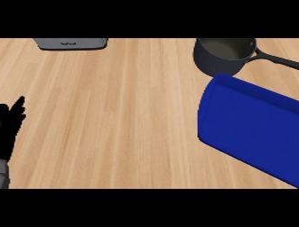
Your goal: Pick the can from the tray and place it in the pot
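Wooden counter [112,111] fills the frame. My left hand [1,131] rests open at lower left. Blue tray [260,133] sits right, pot [225,55] above; I can't see the can.

No readable text anywhere. Only a small dark mark on the grey device [71,43] at the counter's far edge, well beyond the left hand's [2,133] fingertips [18,103], too small to make out.
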Robot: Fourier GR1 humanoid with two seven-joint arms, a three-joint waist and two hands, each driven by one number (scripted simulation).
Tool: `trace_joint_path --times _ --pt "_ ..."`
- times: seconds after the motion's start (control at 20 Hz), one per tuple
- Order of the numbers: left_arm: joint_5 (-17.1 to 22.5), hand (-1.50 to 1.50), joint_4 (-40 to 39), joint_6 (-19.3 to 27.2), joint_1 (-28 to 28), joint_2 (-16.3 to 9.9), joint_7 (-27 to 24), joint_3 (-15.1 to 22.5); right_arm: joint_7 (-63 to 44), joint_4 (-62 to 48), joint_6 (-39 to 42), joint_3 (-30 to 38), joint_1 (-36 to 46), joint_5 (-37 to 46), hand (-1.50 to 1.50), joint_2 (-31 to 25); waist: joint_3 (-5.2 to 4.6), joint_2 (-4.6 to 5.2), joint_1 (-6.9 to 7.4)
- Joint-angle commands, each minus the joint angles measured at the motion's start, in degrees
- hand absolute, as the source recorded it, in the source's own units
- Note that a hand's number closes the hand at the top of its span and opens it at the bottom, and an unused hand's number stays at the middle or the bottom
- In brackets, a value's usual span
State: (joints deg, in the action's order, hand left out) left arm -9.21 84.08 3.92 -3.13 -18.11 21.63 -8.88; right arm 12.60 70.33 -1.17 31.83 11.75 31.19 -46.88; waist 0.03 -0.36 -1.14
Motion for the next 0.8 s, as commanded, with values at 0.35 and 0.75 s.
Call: trace_joint_path --times 0.35,0.75 --pt "-1.3 0.0 2.24 -0.25 0.67 1.97 0.3 1.39 -14.02 17.88 11.47 -0.65 6.8 -7.27 1.5 -3.3 -0.08 0.21 1.15" --pt "-2.61 0.0 0.82 -0.1 -2.23 2.16 1.57 1.72 -28.01 8.61 16.71 -13.5 27.05 -5.3 1.5 -4.5 -0.08 0.46 2.3"
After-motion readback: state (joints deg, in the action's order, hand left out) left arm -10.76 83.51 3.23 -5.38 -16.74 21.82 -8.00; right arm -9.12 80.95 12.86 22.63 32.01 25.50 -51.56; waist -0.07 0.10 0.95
